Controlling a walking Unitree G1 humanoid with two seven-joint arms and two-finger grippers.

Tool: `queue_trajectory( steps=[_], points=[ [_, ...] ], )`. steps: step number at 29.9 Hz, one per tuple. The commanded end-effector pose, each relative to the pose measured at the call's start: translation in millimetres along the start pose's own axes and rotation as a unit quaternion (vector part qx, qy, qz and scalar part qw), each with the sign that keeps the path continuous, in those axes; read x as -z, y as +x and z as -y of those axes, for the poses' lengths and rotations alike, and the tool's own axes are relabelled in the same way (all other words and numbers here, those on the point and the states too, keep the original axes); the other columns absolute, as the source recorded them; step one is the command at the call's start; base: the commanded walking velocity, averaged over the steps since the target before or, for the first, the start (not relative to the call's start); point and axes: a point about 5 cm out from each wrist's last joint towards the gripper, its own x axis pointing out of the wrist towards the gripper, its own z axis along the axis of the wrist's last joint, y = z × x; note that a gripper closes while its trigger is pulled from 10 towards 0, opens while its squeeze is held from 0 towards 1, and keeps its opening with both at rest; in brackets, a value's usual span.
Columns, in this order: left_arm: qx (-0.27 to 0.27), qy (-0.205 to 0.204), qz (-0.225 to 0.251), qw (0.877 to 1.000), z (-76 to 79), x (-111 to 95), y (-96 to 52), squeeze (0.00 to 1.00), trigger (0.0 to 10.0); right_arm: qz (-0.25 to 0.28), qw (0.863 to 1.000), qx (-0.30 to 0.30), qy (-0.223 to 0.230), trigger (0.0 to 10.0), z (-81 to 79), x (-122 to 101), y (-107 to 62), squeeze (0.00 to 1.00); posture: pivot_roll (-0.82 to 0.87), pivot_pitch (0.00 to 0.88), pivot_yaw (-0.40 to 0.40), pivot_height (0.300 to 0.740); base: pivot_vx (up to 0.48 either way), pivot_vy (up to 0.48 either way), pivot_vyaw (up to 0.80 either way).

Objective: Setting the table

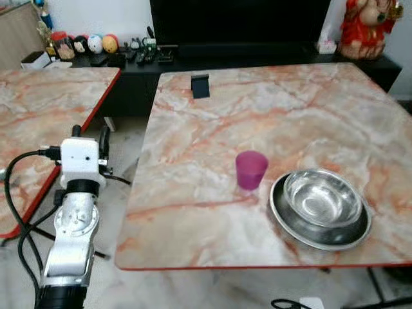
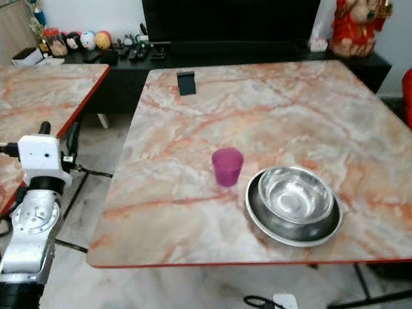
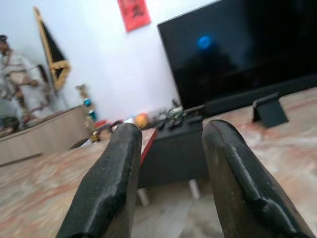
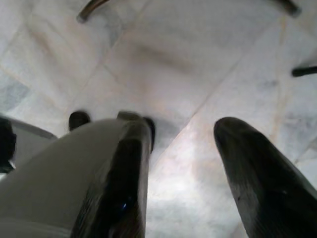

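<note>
The left arm (image 1: 72, 225) rises from the lower left of the head view, silver forearm upright, its white wrist block (image 1: 80, 161) on top with black cables looping off it. The left gripper (image 3: 168, 183) points forward, its two black fingers parted with a clear gap. The right gripper (image 4: 181, 183) hangs pointing down, its fingers likewise spread apart.

Silver left arm (image 1: 72, 238), white wrist block, black cables.

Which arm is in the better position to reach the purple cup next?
Probably the left. The left gripper is raised beside the table, open and empty, facing forward. The right gripper points down at the floor. The purple cup stands free.
</note>
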Motion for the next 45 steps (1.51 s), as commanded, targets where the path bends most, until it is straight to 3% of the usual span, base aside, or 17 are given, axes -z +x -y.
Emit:
queue_trajectory(
  steps=[1,45],
  points=[
    [-0.008,0.008,0.003,1.000,-4.2,-2.7,2.4,0.00,10.0,0.004,1.000,-0.003,-0.003,10.0,-2.5,-3.6,1.2,0.00,-0.03,0.000,0.028,0.732,0.000,0.416,0.00],
    [-0.015,0.007,0.003,1.000,-5.6,-4.5,4.2,0.00,10.0,0.006,1.000,-0.009,-0.013,10.0,-3.9,-5.9,1.8,0.00,-0.01,0.000,0.028,0.732,0.000,0.416,0.00]
  ],
)
